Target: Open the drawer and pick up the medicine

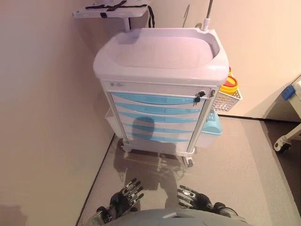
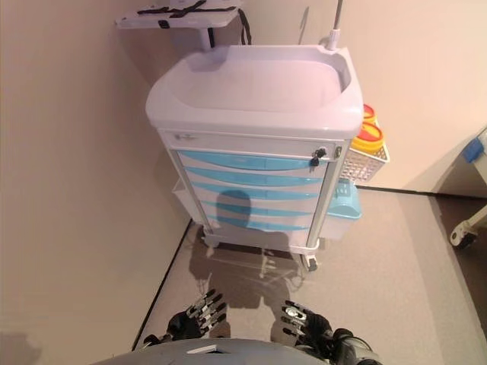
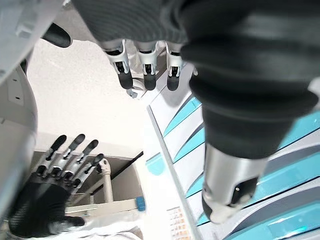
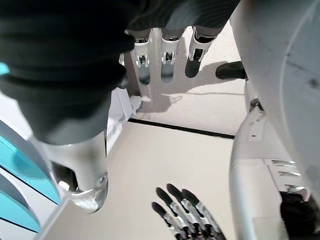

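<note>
One white plastic cart [image 1: 162,61] stands on small wheels against the far wall, its smooth top moulded into a shallow tray with a raised rim. Its front carries five drawers [image 1: 157,117], each a white panel with a curved light-blue band across the top; all five sit flush and closed. A keyed lock [image 1: 200,94] sits at the right end of the strip above the top drawer. No medicine shows in any view; whatever the drawers hold is hidden behind the closed fronts.

On the cart's right side hangs one white wire basket [image 1: 227,100] holding a yellow container with a red lid [image 1: 230,86], and below it sits one light-blue bin [image 1: 211,125]. One flat white shelf [image 1: 112,10] with black straps sticks out above the cart's far left corner. One thin pole [image 1: 208,12] rises from the far right corner.

The floor [image 1: 235,160] is grey and matt.

The two hands hang low at the near edge, well apart from the cart. The left hand [image 1: 126,194] and the right hand [image 1: 194,197] both have straight, spread fingers and hold nothing.
</note>
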`<state>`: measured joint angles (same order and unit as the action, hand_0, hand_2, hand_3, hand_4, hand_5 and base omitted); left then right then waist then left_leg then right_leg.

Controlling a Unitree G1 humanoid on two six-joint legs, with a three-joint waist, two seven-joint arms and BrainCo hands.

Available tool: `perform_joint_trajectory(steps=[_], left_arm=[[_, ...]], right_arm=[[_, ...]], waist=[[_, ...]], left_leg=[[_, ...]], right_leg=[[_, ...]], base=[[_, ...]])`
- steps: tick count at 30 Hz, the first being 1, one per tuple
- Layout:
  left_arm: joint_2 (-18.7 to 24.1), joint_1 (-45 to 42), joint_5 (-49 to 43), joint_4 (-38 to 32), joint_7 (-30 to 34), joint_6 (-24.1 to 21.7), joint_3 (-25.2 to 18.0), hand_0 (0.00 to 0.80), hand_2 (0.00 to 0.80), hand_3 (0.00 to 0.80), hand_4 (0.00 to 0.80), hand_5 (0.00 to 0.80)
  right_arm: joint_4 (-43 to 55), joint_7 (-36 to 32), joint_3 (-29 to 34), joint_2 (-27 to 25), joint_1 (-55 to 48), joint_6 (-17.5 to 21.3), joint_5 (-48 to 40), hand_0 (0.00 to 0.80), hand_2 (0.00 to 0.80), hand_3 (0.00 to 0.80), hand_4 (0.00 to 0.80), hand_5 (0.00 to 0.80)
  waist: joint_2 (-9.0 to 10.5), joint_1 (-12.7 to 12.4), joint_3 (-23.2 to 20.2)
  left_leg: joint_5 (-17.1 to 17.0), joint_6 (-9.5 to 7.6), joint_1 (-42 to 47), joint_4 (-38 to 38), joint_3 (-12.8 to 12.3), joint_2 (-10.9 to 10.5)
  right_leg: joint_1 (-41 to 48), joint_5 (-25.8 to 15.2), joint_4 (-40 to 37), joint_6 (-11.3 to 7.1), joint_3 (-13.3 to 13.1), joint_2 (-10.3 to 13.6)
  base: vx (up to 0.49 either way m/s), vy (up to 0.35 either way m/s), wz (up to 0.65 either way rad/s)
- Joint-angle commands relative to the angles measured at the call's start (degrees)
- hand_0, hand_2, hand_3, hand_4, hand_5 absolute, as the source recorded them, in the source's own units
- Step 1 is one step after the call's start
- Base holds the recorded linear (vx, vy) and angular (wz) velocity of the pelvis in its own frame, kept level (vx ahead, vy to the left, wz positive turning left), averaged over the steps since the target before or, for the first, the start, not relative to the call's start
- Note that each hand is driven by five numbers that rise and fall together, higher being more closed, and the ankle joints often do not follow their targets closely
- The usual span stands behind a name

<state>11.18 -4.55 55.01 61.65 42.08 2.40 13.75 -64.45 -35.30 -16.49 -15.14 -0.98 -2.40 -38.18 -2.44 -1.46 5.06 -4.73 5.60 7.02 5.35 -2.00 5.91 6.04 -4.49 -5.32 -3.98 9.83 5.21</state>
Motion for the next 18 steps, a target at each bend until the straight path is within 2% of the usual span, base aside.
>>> perform_joint_trajectory(steps=[1,6,11,18], left_arm=[[-2.1,2.7,4.2,2.1,2.5,1.6,-1.4,0.000,0.000,0.000,0.000,0.000],[-2.5,2.3,8.5,0.5,3.5,3.9,-2.2,0.000,0.000,0.000,0.000,0.000],[-2.7,6.2,15.6,-0.7,4.8,6.1,-3.5,0.000,0.000,0.000,0.000,0.000],[-2.5,13.1,23.1,-2.5,2.1,5.9,-5.9,0.000,0.000,0.000,0.000,0.000]], right_arm=[[0.4,-1.1,-0.4,1.5,0.7,0.2,-2.4,0.000,0.000,0.000,0.000,0.000],[1.8,-0.1,-0.4,1.4,-0.7,1.0,-2.7,0.000,0.000,0.000,0.000,0.000],[3.4,0.6,-1.7,0.6,0.6,3.4,-4.5,0.000,0.000,0.000,0.000,0.000],[7.3,3.5,-4.3,0.4,1.7,5.2,-7.8,0.000,0.000,0.000,0.000,0.000]], waist=[[2.01,-0.2,3.8],[1.98,0.0,5.8],[2.55,0.6,10.7],[4.74,1.8,16.4]], left_leg=[[4.5,-3.04,-1.7,-2.6,0.5,-5.1],[5.4,-3.49,-3.5,-5.6,1.3,-5.1],[6.8,-4.05,-8.1,-9.7,1.4,-5.4],[8.7,-4.67,-15.3,-17.0,0.9,-5.5]], right_leg=[[-2.0,3.9,6.3,-2.46,-0.5,0.8],[-4.5,5.4,10.5,-2.25,-1.1,1.4],[-9.5,6.5,14.2,-1.68,-2.3,1.1],[-15.7,6.2,17.1,-1.79,-4.9,0.4]], base=[[0.070,0.055,-0.01],[0.037,0.047,0.01],[-0.099,0.024,-0.02],[-0.054,-0.013,-0.04]])
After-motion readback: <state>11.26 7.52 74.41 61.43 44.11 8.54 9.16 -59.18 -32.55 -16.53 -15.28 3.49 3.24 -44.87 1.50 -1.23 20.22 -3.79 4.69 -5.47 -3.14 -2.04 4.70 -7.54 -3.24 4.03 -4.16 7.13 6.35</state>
